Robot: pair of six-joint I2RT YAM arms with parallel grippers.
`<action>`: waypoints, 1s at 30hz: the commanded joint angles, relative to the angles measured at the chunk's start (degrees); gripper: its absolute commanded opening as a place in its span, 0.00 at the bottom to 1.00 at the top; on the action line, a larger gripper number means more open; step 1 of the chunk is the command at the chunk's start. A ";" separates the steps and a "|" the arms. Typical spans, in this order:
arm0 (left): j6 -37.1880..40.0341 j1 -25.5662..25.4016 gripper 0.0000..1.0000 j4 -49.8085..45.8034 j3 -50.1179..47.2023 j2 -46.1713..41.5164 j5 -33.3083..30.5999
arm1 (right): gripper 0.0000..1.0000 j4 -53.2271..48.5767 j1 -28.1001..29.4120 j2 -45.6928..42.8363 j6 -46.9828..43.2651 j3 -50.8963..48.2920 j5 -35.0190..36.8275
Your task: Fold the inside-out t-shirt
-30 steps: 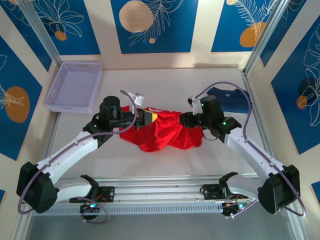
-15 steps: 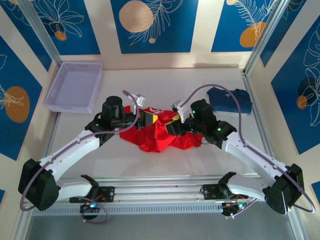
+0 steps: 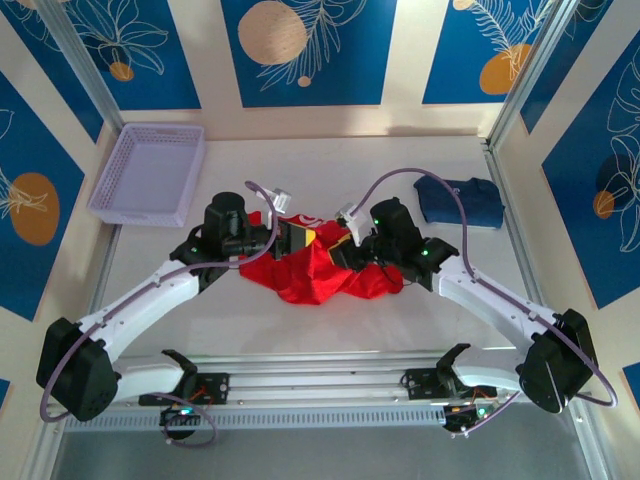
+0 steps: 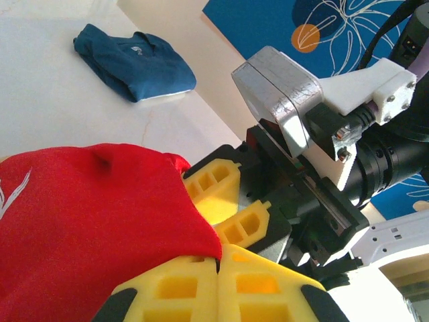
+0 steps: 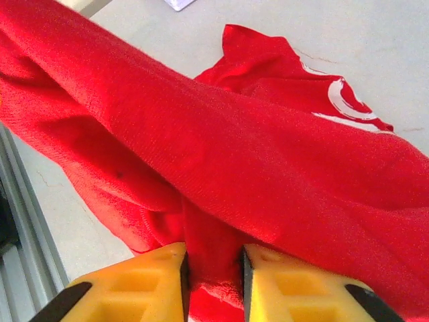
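Note:
The red t-shirt (image 3: 322, 268) lies bunched in a heap at the table's middle, with a white print showing at its far edge. My left gripper (image 3: 298, 238) comes in from the left and is shut on an edge of the red cloth (image 4: 87, 221); its yellow fingertips meet at the pinch (image 4: 220, 249). My right gripper (image 3: 338, 248) comes in from the right, almost touching the left one. It is closing on a thick fold of the shirt (image 5: 268, 168) between its yellow fingers (image 5: 213, 258). In the left wrist view the right gripper's fingers (image 4: 244, 225) sit just beyond my own.
A folded dark navy garment (image 3: 460, 200) lies at the back right, also in the left wrist view (image 4: 134, 60). A lavender mesh basket (image 3: 150, 172) stands at the back left. A metal rail (image 3: 320, 385) runs along the near edge.
My right arm has swung left, ending next to the left gripper. The shirt has hardly changed. The left arm has hardly moved.

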 commanded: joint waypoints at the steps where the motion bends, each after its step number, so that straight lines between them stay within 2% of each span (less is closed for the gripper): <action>1: 1.85 0.54 0.00 0.46 0.90 -0.37 -0.27 | 0.22 0.78 0.30 -1.18 -0.06 1.58 0.39; 6: 2.46 0.52 0.00 0.32 0.56 0.39 -0.78 | 0.18 0.53 -1.09 -3.52 1.86 1.58 -2.75; 14: 3.69 0.50 0.00 -0.93 -0.10 1.01 -3.13 | 0.06 0.43 -4.15 -6.23 5.52 1.97 -8.03; 16: 3.96 0.56 0.00 -2.65 0.27 1.44 -6.04 | 0.00 0.35 -5.38 -7.44 7.20 2.71 -10.88; 19: 3.88 0.55 0.00 -7.79 1.86 2.30 -13.83 | 0.00 0.67 -7.77 -10.20 9.60 3.89 -17.27; 23: 3.63 0.79 0.00 -11.58 2.89 3.28 -21.01 | 0.00 4.19 -12.38 -13.09 14.11 3.14 -24.46; 25: 3.52 0.93 0.00 -12.53 2.98 3.48 -22.93 | 0.00 6.80 -14.17 -13.03 16.48 1.67 -26.97; 30: 4.35 1.07 0.00 -12.56 1.91 2.02 -22.87 | 0.00 7.62 -14.60 -11.63 16.93 0.28 -26.62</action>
